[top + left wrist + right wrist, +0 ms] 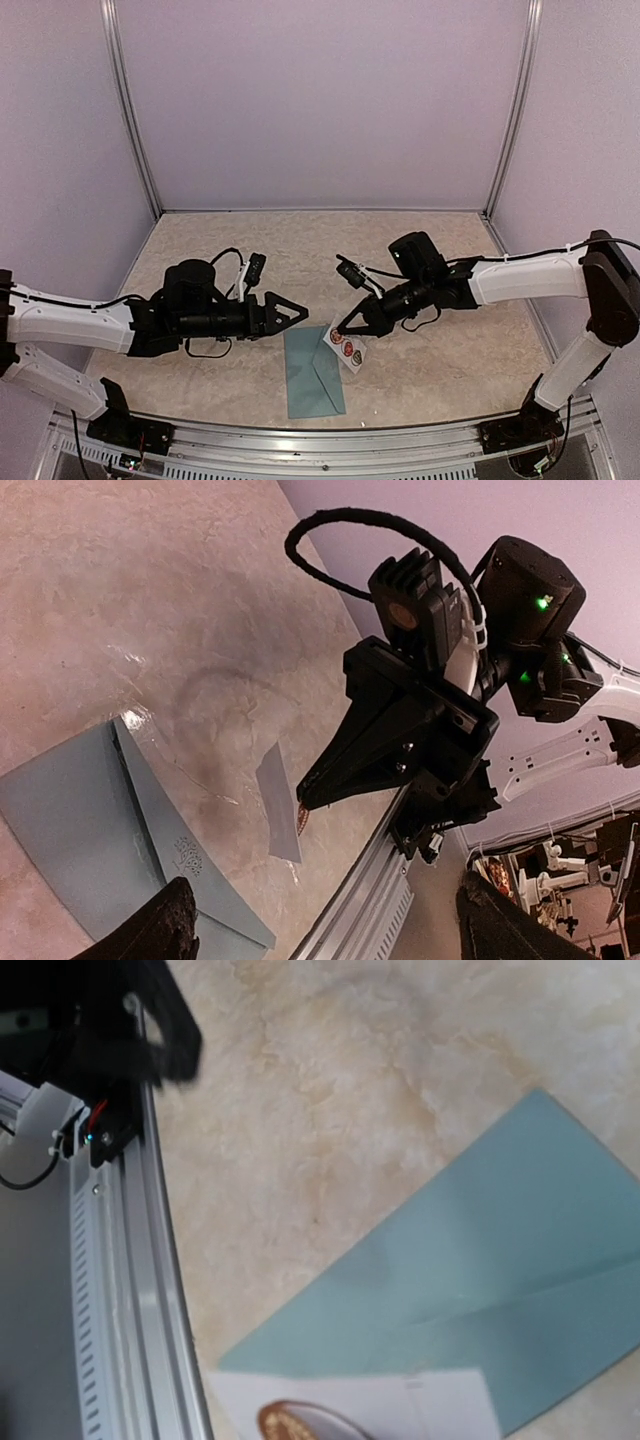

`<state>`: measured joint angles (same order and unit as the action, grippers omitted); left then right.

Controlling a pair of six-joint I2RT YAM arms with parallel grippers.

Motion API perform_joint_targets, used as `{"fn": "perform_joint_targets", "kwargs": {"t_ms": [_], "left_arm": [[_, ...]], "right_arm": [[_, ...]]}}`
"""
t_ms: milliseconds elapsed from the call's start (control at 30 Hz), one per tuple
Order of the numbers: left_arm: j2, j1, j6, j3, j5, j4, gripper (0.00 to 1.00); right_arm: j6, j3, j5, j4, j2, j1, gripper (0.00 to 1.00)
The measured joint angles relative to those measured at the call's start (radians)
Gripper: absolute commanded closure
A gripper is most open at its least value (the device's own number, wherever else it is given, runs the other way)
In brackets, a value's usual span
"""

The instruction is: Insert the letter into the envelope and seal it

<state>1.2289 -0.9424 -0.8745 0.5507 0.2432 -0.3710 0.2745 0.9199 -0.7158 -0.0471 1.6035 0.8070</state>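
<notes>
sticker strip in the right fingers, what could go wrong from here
1. The right fingers pinch the sticker strip only at its edge, with their very tips, so it could slip or twist out.
2. The strip partly overlaps the envelope, so moving it might brush and drag the envelope.
3. The left fingers hover open and hold nothing. The envelope lies unpinned and may shift when a sticker is pressed on.

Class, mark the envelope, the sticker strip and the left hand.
envelope (312, 380): top view, middle of its body.
sticker strip (347, 352): top view, its middle.
left hand (298, 313): top view, midway between fingertips.
</notes>
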Motion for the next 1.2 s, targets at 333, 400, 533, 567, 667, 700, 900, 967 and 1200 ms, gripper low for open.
{"fn": "perform_joint_targets", "kwargs": {"t_ms": [333, 400, 533, 567, 667, 700, 900, 967, 1200], "left_arm": [[0.239, -0.054, -0.028, 0.116, 0.099, -0.062, 0.41], [0.259, -0.055, -0.038, 0.121, 0.101, -0.066, 0.41], [0.284, -0.055, -0.059, 0.124, 0.092, -0.071, 0.44], [0.288, -0.055, -0.065, 0.124, 0.089, -0.071, 0.45], [0.301, -0.055, -0.087, 0.124, 0.073, -0.074, 0.50], [0.306, -0.055, -0.093, 0.124, 0.066, -0.077, 0.51], [0.330, -0.049, -0.131, 0.124, 0.051, -0.095, 0.57], [0.337, -0.049, -0.138, 0.125, 0.051, -0.099, 0.60], [0.373, -0.047, -0.158, 0.143, 0.051, -0.115, 0.72]], "right_arm": [[0.000, 0.027, 0.021, -0.011, 0.000, 0.037, 1.00], [0.000, 0.027, 0.021, -0.012, 0.000, 0.039, 1.00], [-0.003, 0.027, 0.020, -0.016, 0.000, 0.046, 1.00], [-0.004, 0.027, 0.020, -0.018, 0.000, 0.048, 1.00], [-0.008, 0.027, 0.017, -0.023, 0.000, 0.051, 1.00], [-0.010, 0.027, 0.016, -0.025, 0.000, 0.052, 1.00], [-0.017, 0.027, 0.010, -0.038, 0.000, 0.060, 1.00], [-0.020, 0.027, 0.008, -0.043, 0.000, 0.064, 1.00], [-0.027, 0.033, 0.000, -0.069, 0.001, 0.073, 1.00]]}}
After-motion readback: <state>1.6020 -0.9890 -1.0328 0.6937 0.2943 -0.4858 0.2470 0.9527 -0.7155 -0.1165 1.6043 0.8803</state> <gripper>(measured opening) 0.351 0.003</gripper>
